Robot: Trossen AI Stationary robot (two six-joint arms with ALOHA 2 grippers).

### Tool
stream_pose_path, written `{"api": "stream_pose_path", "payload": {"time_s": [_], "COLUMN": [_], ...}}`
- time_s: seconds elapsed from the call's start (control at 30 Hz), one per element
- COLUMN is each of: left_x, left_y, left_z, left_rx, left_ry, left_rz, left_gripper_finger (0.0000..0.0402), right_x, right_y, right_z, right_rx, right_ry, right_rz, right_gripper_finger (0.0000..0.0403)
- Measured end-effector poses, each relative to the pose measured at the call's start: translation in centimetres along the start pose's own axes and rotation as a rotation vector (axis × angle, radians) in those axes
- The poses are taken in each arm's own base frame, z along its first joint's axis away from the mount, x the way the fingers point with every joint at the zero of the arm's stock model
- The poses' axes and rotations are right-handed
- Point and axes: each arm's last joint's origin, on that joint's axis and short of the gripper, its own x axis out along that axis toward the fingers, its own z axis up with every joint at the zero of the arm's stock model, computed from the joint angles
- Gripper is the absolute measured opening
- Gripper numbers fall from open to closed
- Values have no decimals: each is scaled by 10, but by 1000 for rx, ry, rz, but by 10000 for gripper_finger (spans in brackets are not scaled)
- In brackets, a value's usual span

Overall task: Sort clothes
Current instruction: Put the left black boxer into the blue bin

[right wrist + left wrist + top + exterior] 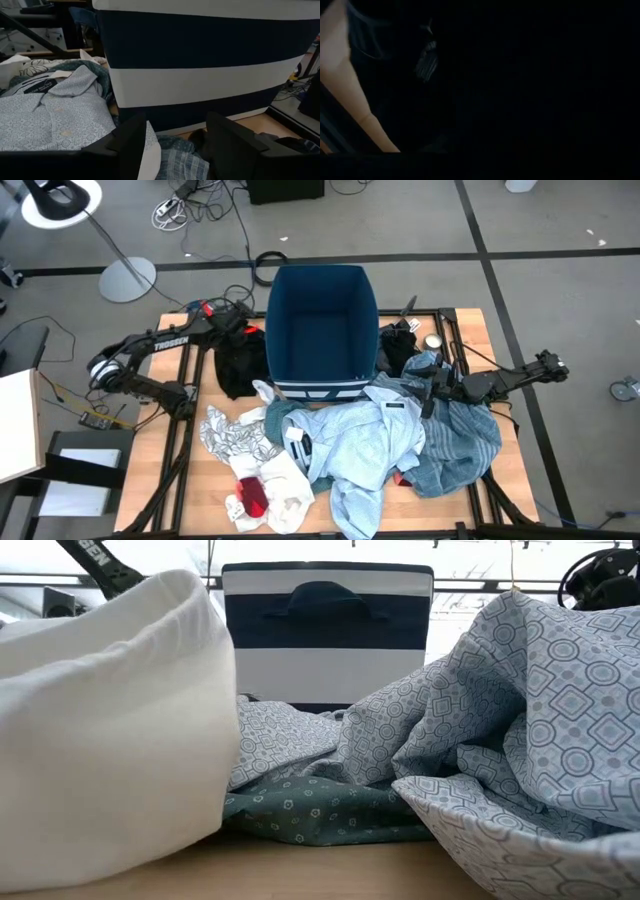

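The clothes lie heaped on the wooden table in front of a dark blue bin (320,320). They include a light blue shirt (365,440), a teal striped cloth (462,442), a black-printed white piece (232,435), a white piece (285,480) and a small red one (253,496). A black garment (238,368) lies left of the bin. My left gripper (240,338) points down over it, and the left wrist view shows mostly that dark cloth (520,100). My right gripper (175,145) stands open above the pile's right part, facing the bin's striped wall (200,85).
More dark cloth (400,345) lies right of the bin. In the low view a white cloth (110,720), the patterned shirt (500,710) and a green cloth (320,810) lie in front of the bin (328,630). Cables and a lamp stand sit on the floor beyond the table.
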Motion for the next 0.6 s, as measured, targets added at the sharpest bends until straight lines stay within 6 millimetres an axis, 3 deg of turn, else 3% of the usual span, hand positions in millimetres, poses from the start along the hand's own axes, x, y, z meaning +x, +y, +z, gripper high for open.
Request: {"api": "stream_pose_path", "payload": {"time_s": [0.13, 0.27, 0.43, 0.6], "left_x": [-5, -32, -93, -165], "left_y": [1, 4, 11, 21], "left_z": [-1, 0, -5, -25], "left_rx": [40, 33, 13, -23], "left_ry": [-23, -83, -238, -453], "left_rz": [0, 7, 6, 4], "left_gripper_finger": [20, 5, 3, 1], "right_x": [0, 0, 0, 0], "right_y": [0, 0, 0, 0], "right_z": [0, 0, 0, 0], "right_rx": [0, 0, 0, 0], "right_ry": [0, 0, 0, 0], "right_rz": [0, 0, 0, 0], "right_gripper_finger": [210, 210, 210, 210]}}
